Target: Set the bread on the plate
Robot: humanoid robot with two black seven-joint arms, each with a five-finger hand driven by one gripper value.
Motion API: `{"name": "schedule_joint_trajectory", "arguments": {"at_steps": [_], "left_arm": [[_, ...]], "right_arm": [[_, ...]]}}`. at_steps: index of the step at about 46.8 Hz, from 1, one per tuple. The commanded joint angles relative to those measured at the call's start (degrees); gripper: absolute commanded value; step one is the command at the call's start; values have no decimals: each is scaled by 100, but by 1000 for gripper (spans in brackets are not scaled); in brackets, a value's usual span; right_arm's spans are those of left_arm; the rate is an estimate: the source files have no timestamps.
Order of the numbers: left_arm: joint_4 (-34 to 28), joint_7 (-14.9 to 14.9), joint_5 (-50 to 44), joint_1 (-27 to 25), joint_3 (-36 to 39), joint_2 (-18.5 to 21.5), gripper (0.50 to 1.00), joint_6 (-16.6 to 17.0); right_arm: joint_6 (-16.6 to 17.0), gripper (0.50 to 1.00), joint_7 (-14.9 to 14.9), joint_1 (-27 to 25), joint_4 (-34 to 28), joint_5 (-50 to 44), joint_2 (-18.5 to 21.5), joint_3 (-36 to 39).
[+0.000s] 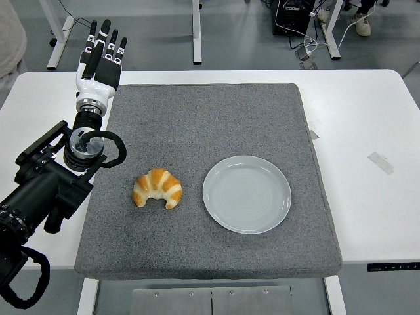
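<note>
While the left hand [100,59] is hovering over the mat's far-left corner with fingers extended, close together and holding nothing, the croissant [157,188] is lying on the grey mat [203,118] just left of the empty plate [247,194], not touching it.

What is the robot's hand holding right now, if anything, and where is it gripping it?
Nothing. The left hand is open and empty above the mat's far left corner; the croissant lies untouched beside the plate.

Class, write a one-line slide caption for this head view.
Left hand open at the grey mat's far left corner; croissant lies untouched beside the empty plate.
</note>
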Motion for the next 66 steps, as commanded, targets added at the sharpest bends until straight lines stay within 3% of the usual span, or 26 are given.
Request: {"name": "schedule_joint_trajectory", "arguments": {"at_steps": [1,20,28,33,44,52,59,66], "left_arm": [[-8,-17,8,-2,3,-1,993,0],[0,-211,254,-160,11,166,993,9],[-43,-483,1316,-398,73,359,992,-70],[-79,-986,2379,-547,643,473,992,-580],[-96,-986,2768,-1443,2646,1001,989,-835],[-96,-986,2935,-2058,3842,1519,989,-1379],[-96,-986,3567,-2384,4405,1844,989,-1661],[-140,-986,4761,-2428,4643,2038,989,-1758]], "right_arm": [[0,1000,0,0,-6,0,0,0],[0,1000,0,0,3,0,0,0],[0,1000,0,0,3,0,0,8],[0,1000,0,0,3,0,0,0],[0,1000,0,0,-6,0,0,0],[0,1000,0,0,-6,0,0,0],[0,1000,0,0,3,0,0,0],[0,1000,0,0,3,0,0,0]]}}
